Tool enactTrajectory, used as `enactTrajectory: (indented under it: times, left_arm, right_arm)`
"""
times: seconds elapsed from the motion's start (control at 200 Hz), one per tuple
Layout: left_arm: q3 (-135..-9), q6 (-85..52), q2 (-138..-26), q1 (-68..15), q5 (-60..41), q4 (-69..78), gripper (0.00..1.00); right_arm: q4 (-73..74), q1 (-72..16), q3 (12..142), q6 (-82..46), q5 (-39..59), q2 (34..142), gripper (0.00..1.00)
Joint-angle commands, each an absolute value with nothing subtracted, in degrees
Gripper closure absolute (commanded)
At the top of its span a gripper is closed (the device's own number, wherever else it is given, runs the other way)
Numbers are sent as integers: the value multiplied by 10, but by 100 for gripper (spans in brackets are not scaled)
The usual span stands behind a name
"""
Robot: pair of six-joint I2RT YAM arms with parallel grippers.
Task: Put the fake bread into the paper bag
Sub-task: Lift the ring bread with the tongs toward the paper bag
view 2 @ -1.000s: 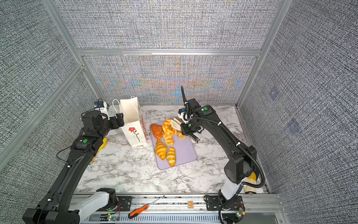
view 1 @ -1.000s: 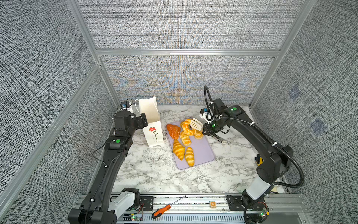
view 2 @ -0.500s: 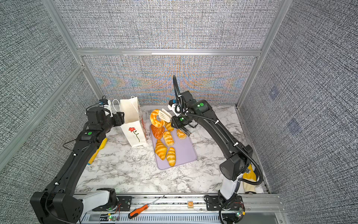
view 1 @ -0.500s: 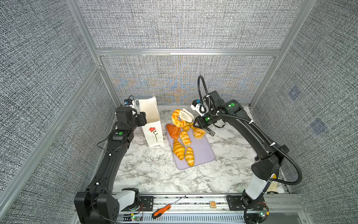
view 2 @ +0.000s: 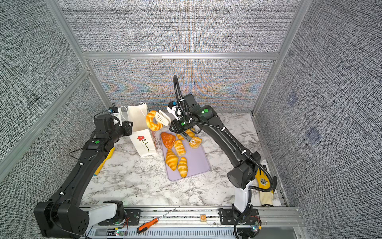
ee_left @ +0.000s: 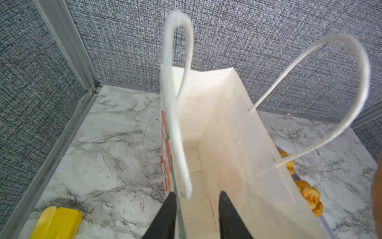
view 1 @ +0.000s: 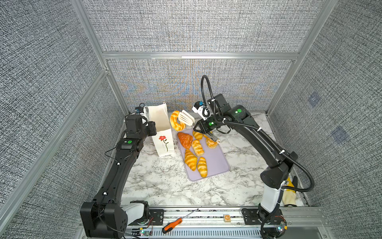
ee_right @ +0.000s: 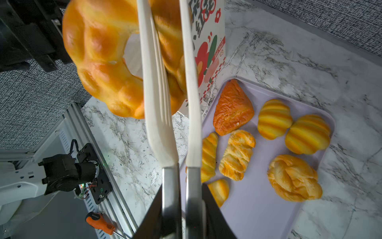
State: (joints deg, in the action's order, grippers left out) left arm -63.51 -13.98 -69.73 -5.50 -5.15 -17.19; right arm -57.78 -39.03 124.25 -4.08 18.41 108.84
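Your right end effector (ee_right: pixel 182 211) is clenched on the metal handles of white tongs (ee_right: pixel 159 115). Their blades pinch a golden twisted ring (ee_right: pixel 99 62) in the air, just beside the open top of the paper bag (view 1: pixel 163 134), which stands upright on the marble tabletop (view 1: pixel 165 186). Your left end effector (ee_left: pixel 197 195) straddles the bag's rim, released, with a gap between its fingers. The other fake bread (view 1: pixel 191 160), reddish-brown croissant (view 1: pixel 185 139) included, lies on the lilac tray (view 1: pixel 217 163).

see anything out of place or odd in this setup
An orange-handled screwdriver lies on the front rail, and a yellow work glove lies beside the right arm's base. Neither fits a bread-bagging job. Nothing looks spilled or damaged.
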Motion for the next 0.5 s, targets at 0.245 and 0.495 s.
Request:
enactTrajectory:
  times: [0.245, 0.495]
  left_arm:
    - [-628, -153, -679, -55, -89, -183, 76]
    - [-622, -165, -665, -55, -104, -193, 77]
  right_arm:
    - [-511, -423, 1294, -65, 201, 1132, 73]
    - [-481, -438, 1314, -80, 179, 1155, 73]
